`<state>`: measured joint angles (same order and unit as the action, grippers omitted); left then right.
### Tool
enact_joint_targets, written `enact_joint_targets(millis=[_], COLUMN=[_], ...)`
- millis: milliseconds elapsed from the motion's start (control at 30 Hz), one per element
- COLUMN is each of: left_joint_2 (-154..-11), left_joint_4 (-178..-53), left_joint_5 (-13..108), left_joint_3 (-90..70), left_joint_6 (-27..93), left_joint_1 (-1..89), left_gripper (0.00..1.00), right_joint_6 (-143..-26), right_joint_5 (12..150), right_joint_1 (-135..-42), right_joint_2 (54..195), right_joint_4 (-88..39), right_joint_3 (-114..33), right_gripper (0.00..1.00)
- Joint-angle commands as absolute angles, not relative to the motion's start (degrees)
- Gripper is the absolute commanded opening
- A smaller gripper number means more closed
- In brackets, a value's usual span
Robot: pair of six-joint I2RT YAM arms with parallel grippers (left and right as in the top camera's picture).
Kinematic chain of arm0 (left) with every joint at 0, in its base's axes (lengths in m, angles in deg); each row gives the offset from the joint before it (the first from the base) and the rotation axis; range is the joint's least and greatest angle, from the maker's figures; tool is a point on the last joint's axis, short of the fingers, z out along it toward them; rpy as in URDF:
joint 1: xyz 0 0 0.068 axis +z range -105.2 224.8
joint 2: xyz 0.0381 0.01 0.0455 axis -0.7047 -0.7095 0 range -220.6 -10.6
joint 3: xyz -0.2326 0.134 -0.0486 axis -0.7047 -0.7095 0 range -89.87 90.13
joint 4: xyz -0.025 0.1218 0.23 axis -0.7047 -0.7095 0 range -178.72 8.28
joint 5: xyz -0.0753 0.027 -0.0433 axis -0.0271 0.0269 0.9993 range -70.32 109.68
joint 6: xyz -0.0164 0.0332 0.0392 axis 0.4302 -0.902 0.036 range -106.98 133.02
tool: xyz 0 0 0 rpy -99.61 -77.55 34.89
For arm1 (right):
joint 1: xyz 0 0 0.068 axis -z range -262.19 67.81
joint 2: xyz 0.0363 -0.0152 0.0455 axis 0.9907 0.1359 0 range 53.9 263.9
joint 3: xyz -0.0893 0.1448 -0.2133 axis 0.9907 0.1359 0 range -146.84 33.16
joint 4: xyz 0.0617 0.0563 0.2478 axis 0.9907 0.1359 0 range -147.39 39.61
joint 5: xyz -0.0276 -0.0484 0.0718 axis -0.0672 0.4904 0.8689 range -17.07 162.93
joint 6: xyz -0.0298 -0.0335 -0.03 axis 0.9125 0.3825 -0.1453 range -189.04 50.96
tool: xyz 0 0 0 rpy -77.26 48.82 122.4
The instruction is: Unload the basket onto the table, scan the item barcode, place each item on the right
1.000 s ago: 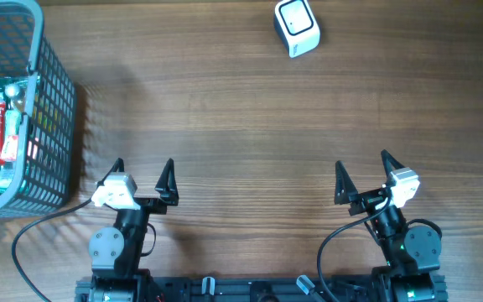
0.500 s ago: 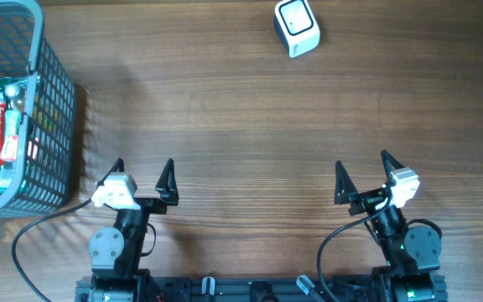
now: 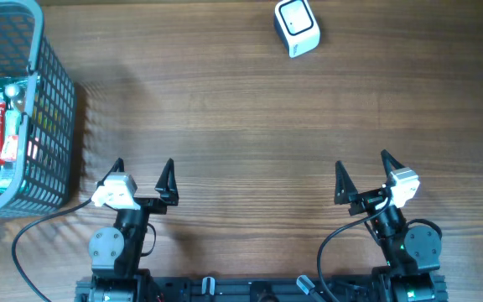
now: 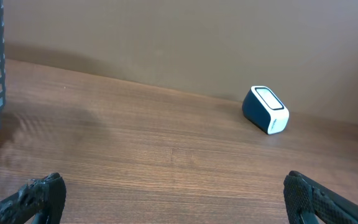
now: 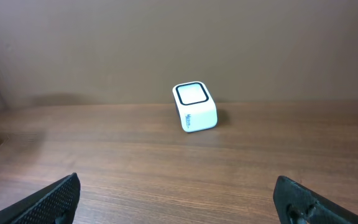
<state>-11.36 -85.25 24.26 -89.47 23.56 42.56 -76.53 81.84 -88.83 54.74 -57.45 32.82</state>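
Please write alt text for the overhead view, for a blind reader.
The left claw and right claw are open and empty at the near edge of a wooden table. A white scanner sits at the far edge; a basket of packages stands left.

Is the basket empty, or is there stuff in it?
Not empty. From overhead, the basket holds packaged items, one with a red label, visible through its open top.
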Motion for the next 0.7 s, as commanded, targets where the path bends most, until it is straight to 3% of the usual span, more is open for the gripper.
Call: enact_joint_targets(millis=[0, 433, 667], left_joint_2=[-11.4, -11.4, -15.2], left_joint_4=[-85.8, -83.9, -98.0], left_joint_5=[24.3, 27.3, 28.8], left_joint_3=[-89.6, -89.1, -69.2], left_joint_6=[22.6, 22.2, 22.4], left_joint_1=[42.8, 42.8, 42.8], left_gripper=[1.0, 1.0, 1.0], right_joint_6=[-76.6, -76.6, -76.6], right_joint_5=[81.5, 81.5, 81.5], right_joint_1=[-88.6, -88.6, -88.6], right_joint_2=[54.7, 54.7, 54.7], right_joint_4=[-58.0, -58.0, -58.0], right_joint_3=[32.9, 32.9, 32.9], right_gripper=[1.0, 1.0, 1.0])
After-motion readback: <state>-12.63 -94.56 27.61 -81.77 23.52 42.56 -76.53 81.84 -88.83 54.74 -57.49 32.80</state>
